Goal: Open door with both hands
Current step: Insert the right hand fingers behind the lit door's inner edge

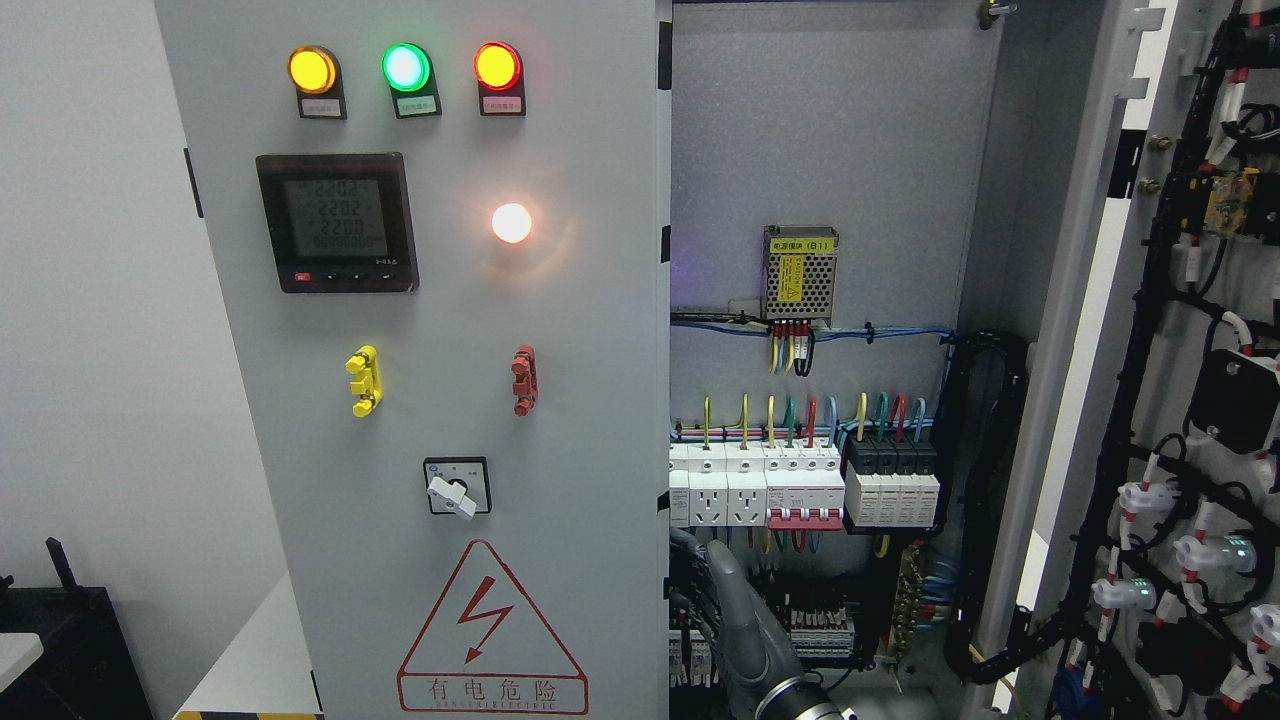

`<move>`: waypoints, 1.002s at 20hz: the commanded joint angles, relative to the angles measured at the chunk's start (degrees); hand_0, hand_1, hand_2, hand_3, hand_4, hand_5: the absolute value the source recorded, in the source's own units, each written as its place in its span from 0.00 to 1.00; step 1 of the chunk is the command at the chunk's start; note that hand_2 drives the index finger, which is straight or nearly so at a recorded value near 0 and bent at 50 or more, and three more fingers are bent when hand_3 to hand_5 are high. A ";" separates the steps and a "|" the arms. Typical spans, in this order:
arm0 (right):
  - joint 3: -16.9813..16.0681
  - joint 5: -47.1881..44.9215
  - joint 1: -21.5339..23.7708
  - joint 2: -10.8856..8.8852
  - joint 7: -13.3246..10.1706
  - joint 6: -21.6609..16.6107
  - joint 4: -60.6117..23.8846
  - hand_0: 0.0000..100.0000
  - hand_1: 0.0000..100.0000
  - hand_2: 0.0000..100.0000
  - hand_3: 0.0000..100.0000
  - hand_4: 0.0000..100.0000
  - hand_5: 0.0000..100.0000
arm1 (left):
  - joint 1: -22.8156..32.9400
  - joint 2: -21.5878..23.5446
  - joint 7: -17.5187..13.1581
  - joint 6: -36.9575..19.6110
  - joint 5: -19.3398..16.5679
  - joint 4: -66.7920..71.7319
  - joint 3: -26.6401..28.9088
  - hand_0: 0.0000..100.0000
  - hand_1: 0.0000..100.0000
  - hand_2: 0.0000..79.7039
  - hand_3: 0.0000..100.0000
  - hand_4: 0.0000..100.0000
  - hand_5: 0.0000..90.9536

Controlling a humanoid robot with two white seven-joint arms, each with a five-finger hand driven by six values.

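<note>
An electrical cabinet fills the head view. Its left door is closed and faces the camera; the right door stands swung wide open at the picture's right, showing its inner face hung with black cable looms and white connectors.

On the left door sit three lit indicator lamps in a row, amber, green and red, above a digital meter and a glowing white lamp. Lower down are a yellow handle and a red handle, then a rotary switch, then a red triangular warning sign with a lightning bolt.

Between the doors the cabinet interior is exposed: a small power supply with a yellow label on the back panel, and below it a row of breakers and sockets fed by coloured wires.

One grey robot hand rises from the bottom edge just right of the left door's free edge, in front of the lower wiring. Its arm enters right of the middle, so it appears to be the right hand, though little of the arm shows. The fingers reach upward beside the door edge; whether they are spread, curled or gripping the edge cannot be made out
</note>
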 commanded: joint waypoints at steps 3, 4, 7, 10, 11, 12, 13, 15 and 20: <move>-0.45 -1.55 -0.44 -0.41 1.19 -0.15 2.50 0.00 0.00 0.00 0.00 0.00 0.00 | 1.84 0.00 0.00 0.00 0.03 -0.53 -0.70 0.00 0.00 0.00 0.00 0.03 0.00; -0.45 -1.72 -0.44 -0.41 1.19 -0.15 2.50 0.00 0.00 0.00 0.00 0.00 0.00 | 1.84 0.00 0.00 0.00 -0.06 -0.53 -0.70 0.00 0.00 0.00 0.00 0.03 0.00; -0.54 -1.81 -0.52 -0.49 1.28 -0.06 2.50 0.00 0.00 0.00 0.00 0.00 0.00 | 1.76 0.00 0.00 0.00 0.03 -0.53 -0.70 0.00 0.00 0.00 0.00 0.03 0.00; -0.54 -1.90 -1.40 -0.49 1.37 -0.06 2.50 0.00 0.00 0.00 0.00 0.00 0.00 | 1.84 0.00 0.00 0.00 0.03 -0.53 -0.70 0.00 0.00 0.00 0.00 0.03 0.00; -0.54 -2.16 -1.49 -0.41 2.06 -0.06 2.50 0.00 0.00 0.00 0.00 0.00 0.00 | 1.84 0.00 0.00 0.00 0.03 -0.53 -0.70 0.00 0.00 0.00 0.00 0.03 0.00; -0.54 -3.04 -1.66 -0.49 2.77 0.03 2.50 0.00 0.00 0.00 0.00 0.00 0.00 | 1.84 0.00 0.00 0.00 -0.06 -0.53 -0.70 0.00 0.00 0.00 0.00 0.03 0.00; -0.54 -3.91 -1.67 -0.49 3.03 0.11 2.50 0.00 0.00 0.00 0.00 0.00 0.00 | 1.84 0.00 0.00 0.00 0.03 -0.53 -0.70 0.00 0.00 0.00 0.00 0.03 0.00; -0.54 -4.28 -1.75 -0.49 3.12 0.55 2.50 0.00 0.00 0.00 0.00 0.00 0.00 | 1.76 0.00 0.00 0.00 0.03 -0.53 -0.70 0.00 0.00 0.00 0.00 0.03 0.00; -0.54 -4.36 -2.19 -0.67 4.00 0.64 2.59 0.00 0.00 0.00 0.00 0.00 0.00 | 1.84 0.00 0.00 0.09 -0.06 -0.53 -0.70 0.00 0.00 0.00 0.00 0.03 0.00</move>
